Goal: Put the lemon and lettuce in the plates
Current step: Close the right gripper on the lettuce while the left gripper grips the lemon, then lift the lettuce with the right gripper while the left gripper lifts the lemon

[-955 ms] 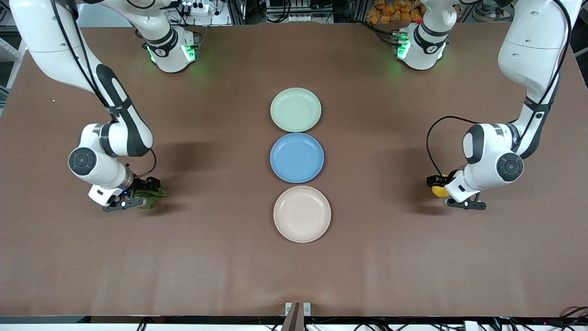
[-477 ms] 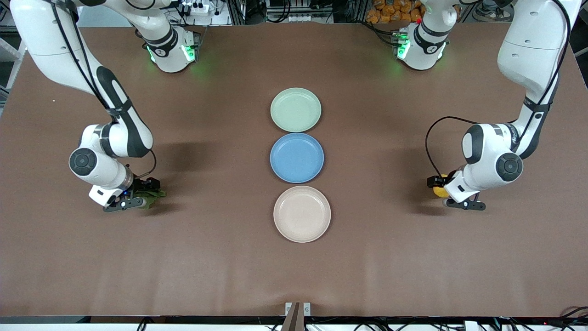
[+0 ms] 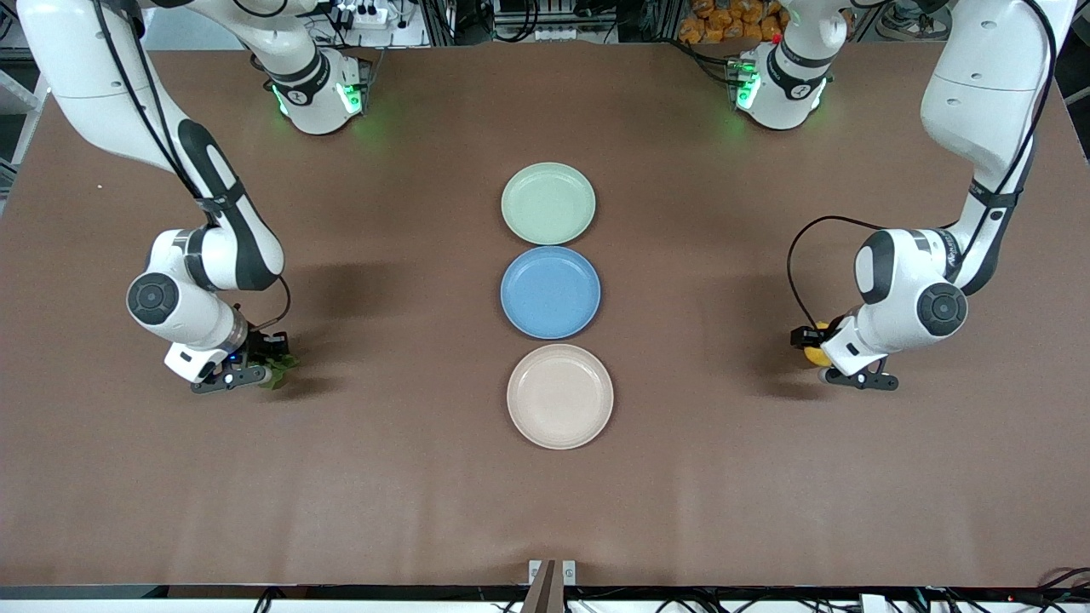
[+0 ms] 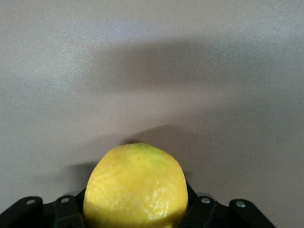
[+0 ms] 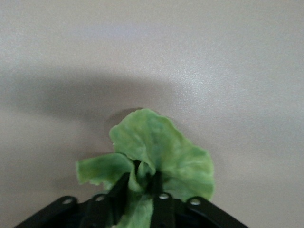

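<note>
Since a second ago, my right gripper (image 3: 266,368) has squeezed tighter on the lettuce (image 3: 277,372), so the leaf looks bunched up and smaller now. My left gripper (image 3: 813,347) has crept a tiny bit toward the plates with the lemon (image 3: 815,352).

From the right wrist camera I see the two fingers (image 5: 164,209) pinched shut on the green leaf (image 5: 159,156), and the ruffled part sticks out past them over the brown table (image 3: 409,477). This is at the right arm's end of the table, well apart from the plates.

From the left wrist camera I see the yellow lemon (image 4: 135,187) held tight between the black fingers (image 4: 197,213). It is at the left arm's end of the table.

Three plates sit in a row in the middle. The green plate (image 3: 547,203) is farthest from the front camera, the blue plate (image 3: 550,292) is between, and the cream plate (image 3: 559,396) is nearest. Nothing lies in any of them.
</note>
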You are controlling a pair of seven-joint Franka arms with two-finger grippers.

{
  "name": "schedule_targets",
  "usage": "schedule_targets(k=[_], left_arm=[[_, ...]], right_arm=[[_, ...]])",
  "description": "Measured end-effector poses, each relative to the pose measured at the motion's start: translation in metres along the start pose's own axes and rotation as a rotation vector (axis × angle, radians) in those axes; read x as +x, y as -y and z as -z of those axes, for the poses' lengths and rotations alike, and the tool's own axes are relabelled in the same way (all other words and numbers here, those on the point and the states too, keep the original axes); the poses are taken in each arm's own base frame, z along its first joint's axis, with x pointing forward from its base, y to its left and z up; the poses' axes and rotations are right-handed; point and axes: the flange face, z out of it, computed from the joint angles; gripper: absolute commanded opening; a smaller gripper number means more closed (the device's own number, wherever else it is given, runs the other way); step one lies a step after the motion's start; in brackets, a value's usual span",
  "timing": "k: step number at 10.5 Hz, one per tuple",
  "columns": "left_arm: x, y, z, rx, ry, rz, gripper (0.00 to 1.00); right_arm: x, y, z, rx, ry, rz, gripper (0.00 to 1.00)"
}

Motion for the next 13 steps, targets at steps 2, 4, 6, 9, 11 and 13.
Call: schedule_targets(k=[2,4,6,9,11,13], left_arm=[[0.004,-0.001,0.004,0.001,-0.006,-0.002,0.00],[0.012,-0.003,0.017,0.000,0.014,-0.008,0.00],[0.025,-0.015,0.039,0.001,0.027,-0.018,0.00],[0.045,-0.046,0.071,0.008,-0.006,-0.004,0.00],[0.056,-0.071,0.089,0.009,-0.043,0.042,0.00],[0.062,-0.102,0.100,0.002,-0.065,0.101,0.00]], right_arm=[[0.000,-0.002,0.003,-0.003,-0.003,-0.003,0.00],[0.001,-0.005,0.012,-0.004,0.005,-0.006,0.00],[0.002,-0.010,0.038,-0.008,0.014,-0.019,0.00],[-0.001,-0.014,0.099,0.000,0.040,-0.061,0.00],[-0.009,-0.012,0.144,0.025,0.054,-0.085,0.00],[-0.014,0.000,0.172,0.076,0.060,-0.109,0.00]])
